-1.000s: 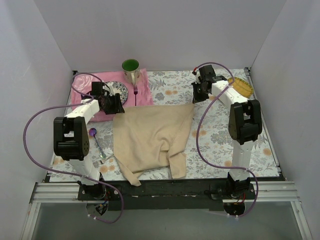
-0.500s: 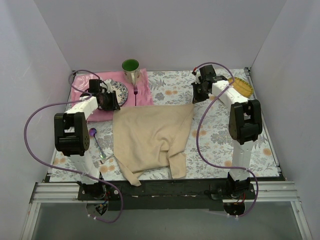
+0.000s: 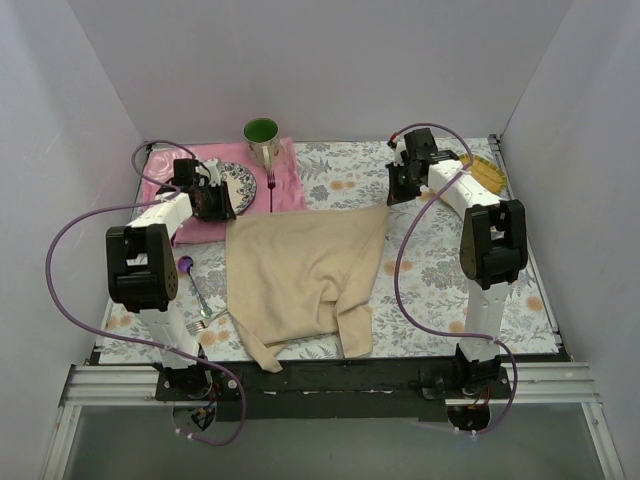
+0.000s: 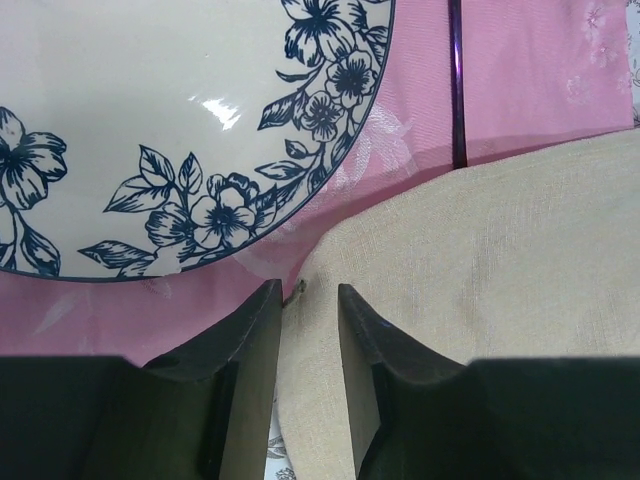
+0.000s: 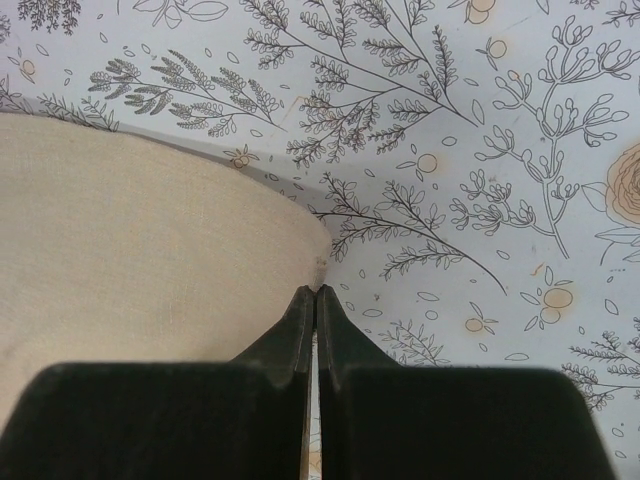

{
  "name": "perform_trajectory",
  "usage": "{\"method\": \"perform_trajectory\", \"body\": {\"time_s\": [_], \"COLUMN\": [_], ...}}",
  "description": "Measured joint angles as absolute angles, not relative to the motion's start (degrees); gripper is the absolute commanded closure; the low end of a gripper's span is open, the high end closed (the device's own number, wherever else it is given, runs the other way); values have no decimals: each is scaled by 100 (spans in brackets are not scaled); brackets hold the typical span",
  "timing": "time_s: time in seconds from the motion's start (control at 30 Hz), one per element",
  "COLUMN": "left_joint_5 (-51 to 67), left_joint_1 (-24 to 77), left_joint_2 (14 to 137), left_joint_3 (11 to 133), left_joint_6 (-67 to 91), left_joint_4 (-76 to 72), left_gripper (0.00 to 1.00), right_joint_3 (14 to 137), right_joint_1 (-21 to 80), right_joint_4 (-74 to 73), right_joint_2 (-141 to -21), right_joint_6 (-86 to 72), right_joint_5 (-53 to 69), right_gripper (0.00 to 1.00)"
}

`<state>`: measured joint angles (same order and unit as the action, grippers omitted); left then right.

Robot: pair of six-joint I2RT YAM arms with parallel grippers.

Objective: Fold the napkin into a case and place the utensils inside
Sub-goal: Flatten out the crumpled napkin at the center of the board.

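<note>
**Gripper Status at the Napkin's Far Corners**

Your left gripper (image 4: 307,292) stood part-open, with a narrow gap between its two fingers. Its tips sat at the far left corner of the napkin (image 3: 300,275), where the beige cloth overlapped the pink mat (image 4: 520,80). The cloth lay under and ahead of the gap, but nothing was visibly clamped between the fingers. The rim of the floral plate (image 4: 120,120) was just beyond the tips, and the purple fork (image 4: 457,80) lay on the mat to one side.

Your right gripper (image 5: 316,292) was fully closed, fingers pressed together. Its tips met the point of the napkin's far right corner on the floral tablecloth (image 5: 450,150). You could not tell whether any cloth was caught between them.

The napkin lay spread, unfolded and rumpled, at the table's centre. The spoon (image 3: 195,285) and the pale fork (image 3: 205,322) lay just left of it, touched by neither gripper.
</note>
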<state>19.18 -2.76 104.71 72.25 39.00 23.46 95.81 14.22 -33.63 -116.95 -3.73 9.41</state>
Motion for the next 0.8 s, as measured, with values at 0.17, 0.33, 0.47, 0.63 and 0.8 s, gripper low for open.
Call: {"method": "perform_trajectory", "body": {"time_s": [0.17,0.33,0.47,0.63,0.8], "left_joint_5": [1962,1959,1997,2016,2023], "left_joint_1": [-281,-301,-333,-364,-405], "left_joint_2": [10575,10849,10919,10919,10919], "left_joint_3": [7229,7229,7229,7288,7310], "left_joint_6": [3894,3894,3900,3970,4029], "left_joint_4": [2342,2346,2351,2359,2370], "left_gripper": [66,68,67,52,50], "right_joint_3": [9579,9581,9581,9579,9581], "right_joint_1": [1422,1411,1400,1382,1372], "right_joint_4": [-3363,-3361,-3361,-3361,-3358], "right_joint_2": [-11695,-11695,-11695,-11695,-11695], "right_joint_6": [-357,-336,-301,-294,-292], "right_joint_5": [980,1033,1063,1085,1105], "right_gripper": [99,99,99,99,99]}}
